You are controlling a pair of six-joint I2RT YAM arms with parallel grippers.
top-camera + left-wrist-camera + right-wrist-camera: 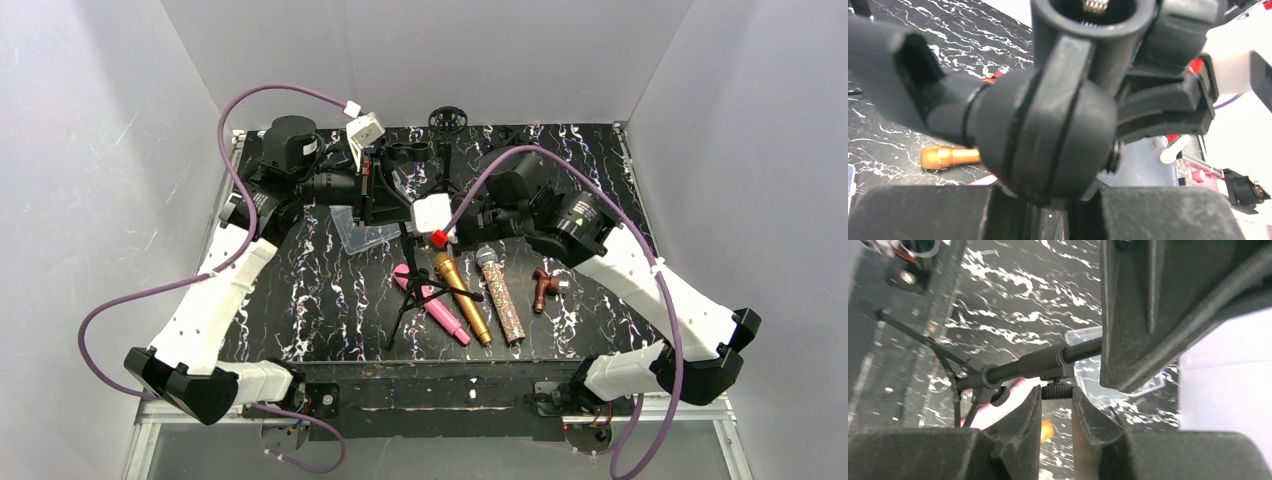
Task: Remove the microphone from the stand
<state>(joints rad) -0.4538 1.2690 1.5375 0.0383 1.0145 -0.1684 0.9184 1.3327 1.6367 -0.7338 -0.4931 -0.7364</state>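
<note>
Mic seating cannot be confirmed: the clip (1088,30) fills the left wrist view and what it holds is hidden. Stand (411,262) is held tilted in the air above table centre. Left gripper (1068,202) is clamped on the joint (1048,130) below the clip. Right gripper (1057,407) is narrow, its pads pinching the knob (1057,390) on the pole (1023,365).

Risks:
- Turning the knob may loosen the pole rather than the clip, so the head could drop or swing
- Pulling against one clamp may swing the light tripod, whose legs hang above the pink mic (435,305), gold mic (462,298) and glitter mic (503,300)
- Both wrists sit close together, so a wide rotation risks contact

Room: open table (300,300) lies near-left of the stand, the tray (358,232) sits just beside it, and walls close in at the rear and both sides
</note>
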